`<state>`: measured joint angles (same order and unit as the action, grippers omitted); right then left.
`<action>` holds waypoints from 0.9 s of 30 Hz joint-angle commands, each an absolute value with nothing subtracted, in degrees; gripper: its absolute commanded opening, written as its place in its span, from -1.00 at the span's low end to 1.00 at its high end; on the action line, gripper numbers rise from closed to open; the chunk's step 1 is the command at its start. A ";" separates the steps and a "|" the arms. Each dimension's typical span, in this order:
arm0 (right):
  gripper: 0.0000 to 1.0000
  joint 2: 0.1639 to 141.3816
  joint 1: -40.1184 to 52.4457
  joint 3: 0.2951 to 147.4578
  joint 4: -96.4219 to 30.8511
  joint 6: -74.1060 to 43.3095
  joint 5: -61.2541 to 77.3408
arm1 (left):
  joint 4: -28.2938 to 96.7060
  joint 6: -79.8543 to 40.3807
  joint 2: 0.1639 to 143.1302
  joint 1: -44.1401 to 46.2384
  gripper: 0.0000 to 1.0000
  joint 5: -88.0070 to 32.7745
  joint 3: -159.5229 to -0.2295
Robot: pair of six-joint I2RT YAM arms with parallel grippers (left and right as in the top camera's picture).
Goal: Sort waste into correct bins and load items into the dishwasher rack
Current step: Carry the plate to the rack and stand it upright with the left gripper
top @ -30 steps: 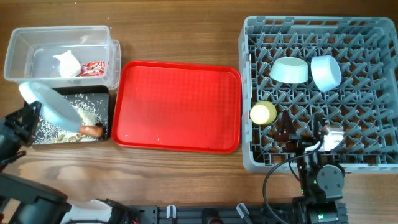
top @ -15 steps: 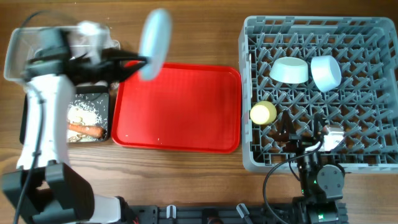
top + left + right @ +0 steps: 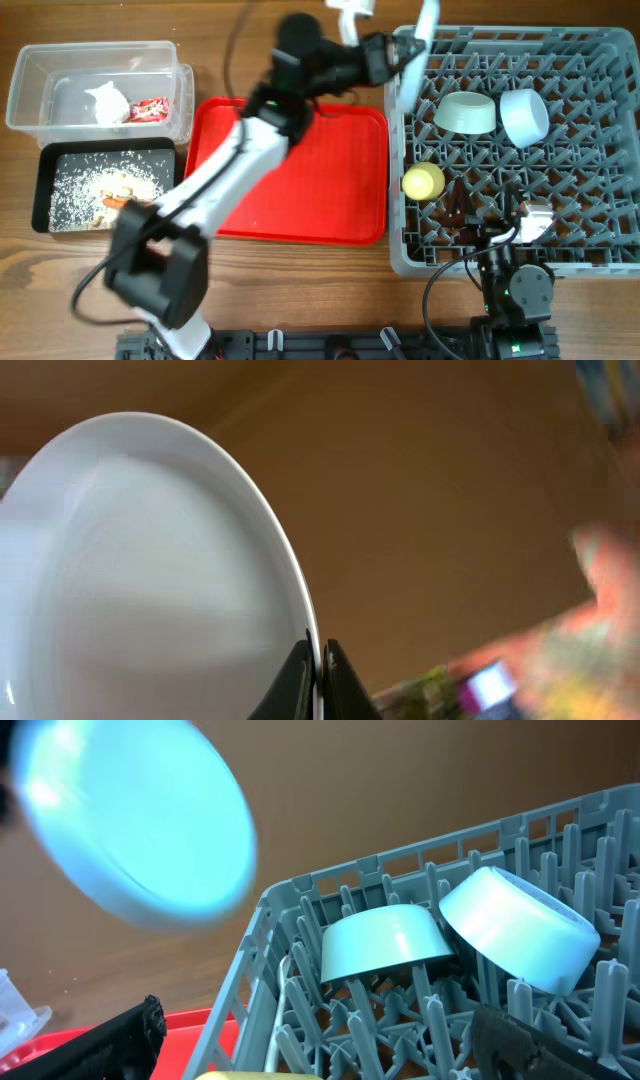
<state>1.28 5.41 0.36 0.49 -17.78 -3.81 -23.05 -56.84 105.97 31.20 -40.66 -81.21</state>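
Plate (image 3: 140, 590) loading, mid-carry: rim pinched firmly in left gripper (image 3: 320, 672), disc on edge and blurred. Dishwasher rack (image 3: 398, 150) just below and to the right of that gripper; pale green dish (image 3: 466, 112) close on its right, yellow cup (image 3: 423, 182) nearer the base. Hold upright, line up with a free peg row short of the dish, lower straight until seated, then let go. Avoid clipping the rack wall. Right gripper (image 3: 315, 1045) spread wide, empty, low in the rack.

Overhead looks straight down; both close wrist views share the plate (image 3: 150, 580).
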 commanded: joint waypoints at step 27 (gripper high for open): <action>1.00 1.02 5.28 0.30 0.75 -18.20 -2.87 | 32.42 -20.16 82.54 21.96 1.00 -30.04 -81.32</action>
<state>1.28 5.41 0.36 0.49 -17.76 -3.84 25.47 -35.31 91.26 20.67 -35.09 -80.75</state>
